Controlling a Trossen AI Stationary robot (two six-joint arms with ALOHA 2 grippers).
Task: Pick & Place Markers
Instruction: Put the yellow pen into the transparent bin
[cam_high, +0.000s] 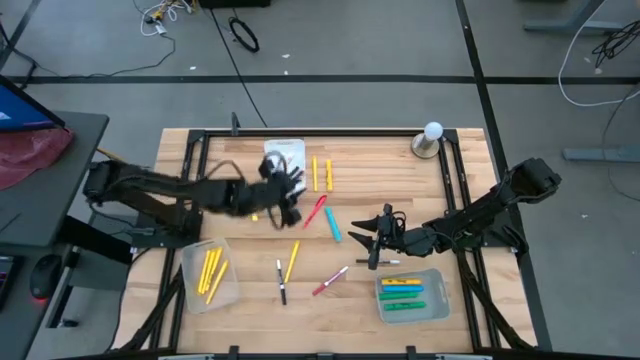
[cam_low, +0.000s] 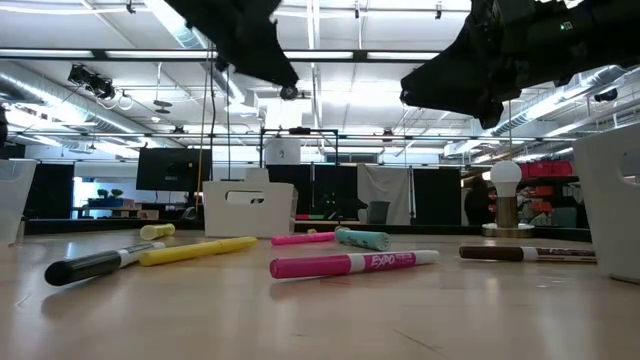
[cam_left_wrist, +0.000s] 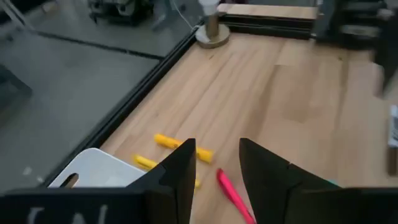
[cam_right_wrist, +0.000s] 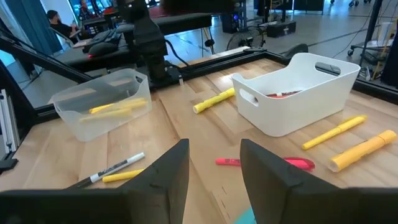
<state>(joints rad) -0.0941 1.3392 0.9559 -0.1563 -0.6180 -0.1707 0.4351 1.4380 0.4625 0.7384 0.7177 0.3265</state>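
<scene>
Wood table (cam_high: 470, 180) strewn with markers (cam_high: 330, 223) mid-table, some already in trays (cam_high: 228, 290). Left claw (cam_high: 285, 205) moves high up near white bin, fingers apart, empty. Right claw (cam_high: 372, 240) apart, empty, near blue marker (cam_high: 332, 224). Risk: arms crowd centre, collide; off-centre grasp rolls marker away.

A robotics lab in an open industrial hall: exposed ceiling ducts (cam_low: 60, 85) and strip lights (cam_low: 175, 25), a concrete floor (cam_high: 350, 40) strewn with cables (cam_high: 243, 35), monitors (cam_low: 165, 168), and a wooden desk (cam_high: 390, 180) inside a black frame (cam_high: 330, 132).
</scene>
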